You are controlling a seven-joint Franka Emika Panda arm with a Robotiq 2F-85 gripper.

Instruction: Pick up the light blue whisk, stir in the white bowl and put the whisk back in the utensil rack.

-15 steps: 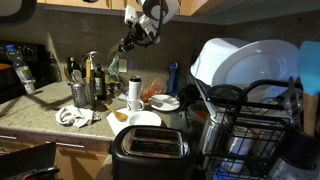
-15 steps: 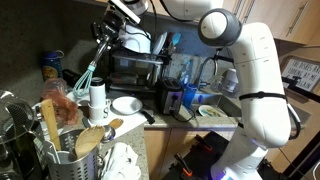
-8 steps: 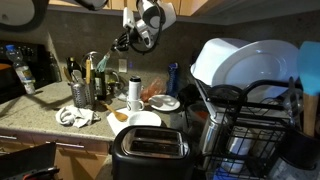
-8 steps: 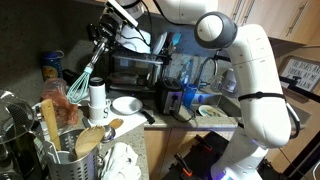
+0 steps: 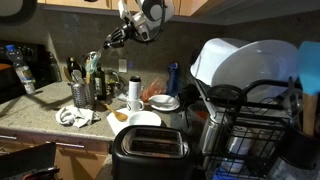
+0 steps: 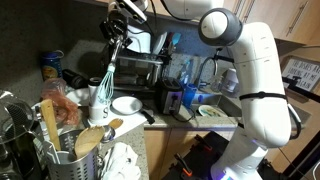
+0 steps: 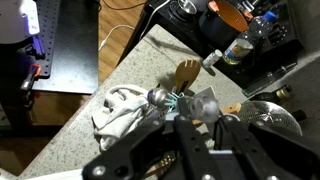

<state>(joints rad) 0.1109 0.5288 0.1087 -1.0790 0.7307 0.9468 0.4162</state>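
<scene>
My gripper (image 5: 113,39) is high above the counter, in front of the dark backsplash, and is shut on the handle of the light blue whisk (image 6: 110,68). The whisk hangs at a slant below the gripper (image 6: 116,32), its pale blue head (image 6: 103,94) out towards the bottles and utensil rack. In the wrist view the fingers (image 7: 185,125) clamp the whisk (image 7: 170,99), with pale blue loops showing beyond them. The white bowl (image 5: 140,121) (image 6: 127,105) sits on the counter. The utensil rack, a silvery mesh cup (image 5: 81,94), stands to the left by the bottles.
A white cloth (image 5: 72,117) (image 7: 120,108) lies on the counter. Bottles (image 5: 92,78) line the back wall. A black toaster (image 5: 150,150) and a black wire dish rack (image 5: 255,115) with white plates stand in front. A wooden spoon (image 7: 187,72) stands in a holder.
My gripper has moved towards the bottles with the whisk. The whisk has swung to more of a slant, and its head is slightly higher.
</scene>
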